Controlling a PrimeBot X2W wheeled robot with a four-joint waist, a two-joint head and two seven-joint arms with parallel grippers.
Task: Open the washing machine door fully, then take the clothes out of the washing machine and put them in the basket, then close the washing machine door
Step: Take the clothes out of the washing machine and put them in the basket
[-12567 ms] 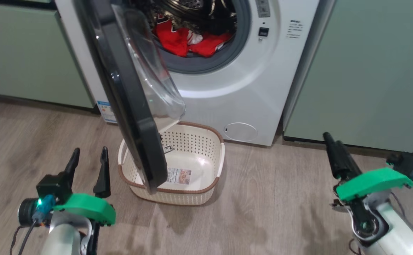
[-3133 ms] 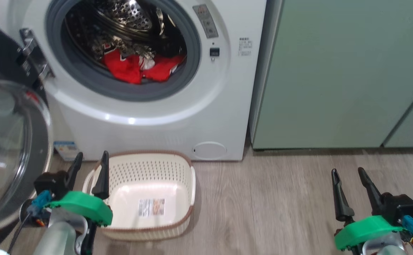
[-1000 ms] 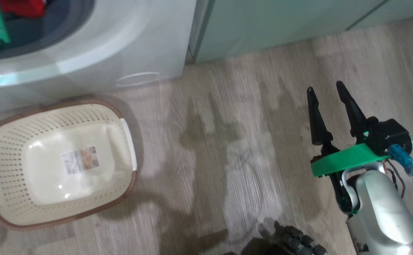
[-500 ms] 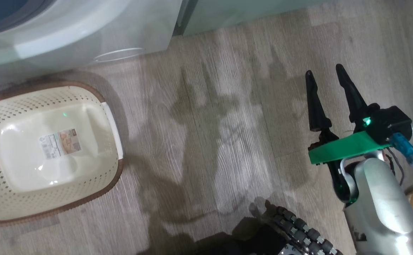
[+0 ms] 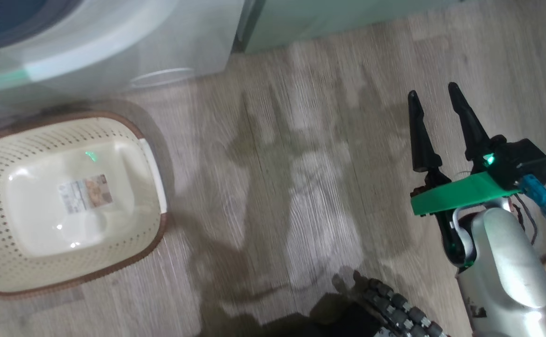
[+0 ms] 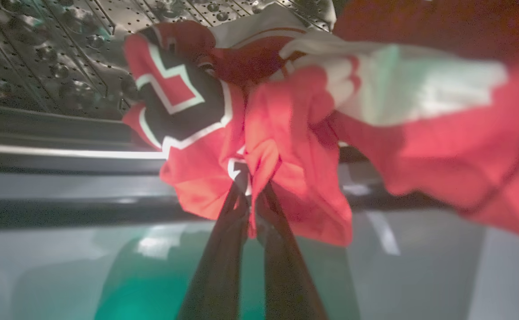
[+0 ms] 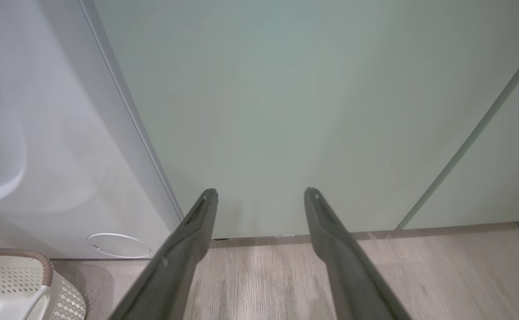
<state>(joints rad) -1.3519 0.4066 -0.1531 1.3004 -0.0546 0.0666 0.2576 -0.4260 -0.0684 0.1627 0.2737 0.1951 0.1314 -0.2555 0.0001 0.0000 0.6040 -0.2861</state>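
- The left tool (image 6: 251, 195) had its fingers wide apart a second ago. It has now shut, and its two dark fingers meet on a fold of the clothes (image 6: 295, 146).
- The head view has also swung downward over the last few seconds. That is the camera moving, not the things.
- Judged from this, the grasp is made and the taking-out step is under way. What remains is to lift the fabric out of the washing machine (image 5: 113, 42) and lower it.
- The clothes sit inside the washing machine at the front lip of its drum, with the perforated steel wall behind them. They are bunched red fabric with white trim and a dark patch. More red cloth lies blurred close to the lens, and I cannot tell whether it is the same garment.
- The pinch takes only a narrow fold, so the rest may drag or slip.
- The basket (image 5: 1, 154) stands on the floor (image 5: 277, 187) just in front of the washing machine, holding nothing but its label.
- The right tool (image 5: 433, 90) has its fingers spread wide and holds and touches nothing. It hangs over the floor well off to the washing machine's side, facing the pale green cabinet (image 7: 286, 111) next to it.
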